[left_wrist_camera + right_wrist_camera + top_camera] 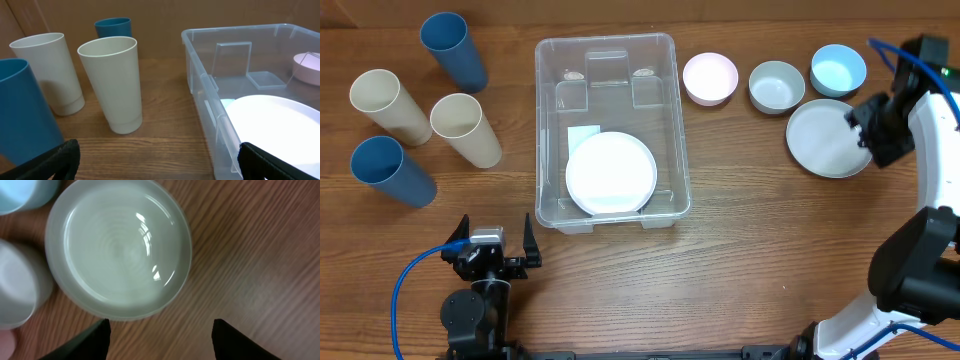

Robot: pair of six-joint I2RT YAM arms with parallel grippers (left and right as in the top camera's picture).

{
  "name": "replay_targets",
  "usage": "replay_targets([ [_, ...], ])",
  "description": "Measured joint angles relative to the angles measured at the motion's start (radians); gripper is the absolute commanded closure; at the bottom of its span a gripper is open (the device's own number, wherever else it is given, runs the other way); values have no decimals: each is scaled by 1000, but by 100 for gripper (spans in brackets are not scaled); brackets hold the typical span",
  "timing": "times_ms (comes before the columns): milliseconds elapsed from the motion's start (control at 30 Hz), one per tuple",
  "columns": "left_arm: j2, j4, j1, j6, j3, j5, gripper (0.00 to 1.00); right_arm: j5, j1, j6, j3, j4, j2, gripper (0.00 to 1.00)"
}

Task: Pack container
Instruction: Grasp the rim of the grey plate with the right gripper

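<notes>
1. Nearest the robot: left gripper (pixel 498 245) sits raised by the near desk (pixel 740 250) edge, arm folded over its base. It points away from the robot at the strip btw cups and bin. Jaws spread wide, nothing btw them.
2. Just beyond is the container (pixel 542 130), mid-desk, long side running away from the robot, upright and lidless. A white plate (pixel 610 172) lies flat in its near end; the far end is bare.
3. Handling, my guess:
   - Thin clear plastic, so light, walls prob. flex if pinched, and smooth so slippery.
   - The rounded rim is the stiffest place to take hold; a long side near the middle would keep it level.
   - The plate makes the near end heavier, so a far-end hold may tip it.
   - For packing it likely needs no lift, just a steadying hold if bumped.
4. Left of the bin, well apart from it: four upright cups (pixel 465 128), two blue and two cream.
5. Right side: right gripper (pixel 160 330) hovers over the right edge of a grey plate (pixel 828 138), wrist turned down at the desk, forearm reaching in from the right. Jaws apart, clamped on nothing; the plate rim lies just ahead of the tips.
6. That plate looks hard, glossy and shallow, so an edge pinch on the rim is the only real hold.
7. Farthest: pink, grey and pale-blue bowls (pixel 776 86) in a row beside the bin's far end.
</notes>
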Motion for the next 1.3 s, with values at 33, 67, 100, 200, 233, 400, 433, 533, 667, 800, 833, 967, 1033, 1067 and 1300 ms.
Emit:
replay_targets([
  [33, 0, 1, 0, 0, 0, 0, 0, -2, -14, 1, -62, 55, 0, 34],
  [67, 0, 0, 0, 0, 0, 0, 0, -3, -18, 2, -99, 86, 1, 35],
  [100, 0, 0, 0, 0, 0, 0, 0, -5, -21, 5, -159, 131, 2, 36],
  [200, 0, 0, 0, 0, 0, 0, 0, -10, -21, 11, -277, 232, 2, 39],
  [233, 0, 0, 0, 0, 0, 0, 0, -10, -21, 13, -313, 256, 2, 39],
  [400, 0, 0, 0, 0, 0, 0, 0, -11, -21, 15, -409, 396, 2, 44],
  [433, 0, 0, 0, 0, 0, 0, 0, -12, -21, 15, -424, 414, 2, 45],
  [533, 0, 0, 0, 0, 0, 0, 0, -18, -21, 14, -458, 452, 2, 50],
  [667, 0, 0, 0, 0, 0, 0, 0, -18, -21, 12, -460, 480, 2, 66],
  [800, 0, 0, 0, 0, 0, 0, 0, -19, -21, 3, -460, 488, 2, 88],
  [833, 0, 0, 0, 0, 0, 0, 0, -19, -21, 1, -460, 485, 2, 90],
  [967, 0, 0, 0, 0, 0, 0, 0, -18, -21, -9, -462, 484, 2, 96],
  [1033, 0, 0, 0, 0, 0, 0, 0, -18, -21, -11, -463, 483, 2, 96],
  [1067, 0, 0, 0, 0, 0, 0, 0, -19, -21, -11, -463, 480, 2, 96],
  [1300, 0, 0, 0, 0, 0, 0, 0, -40, -21, -11, -462, 389, -7, 96],
])
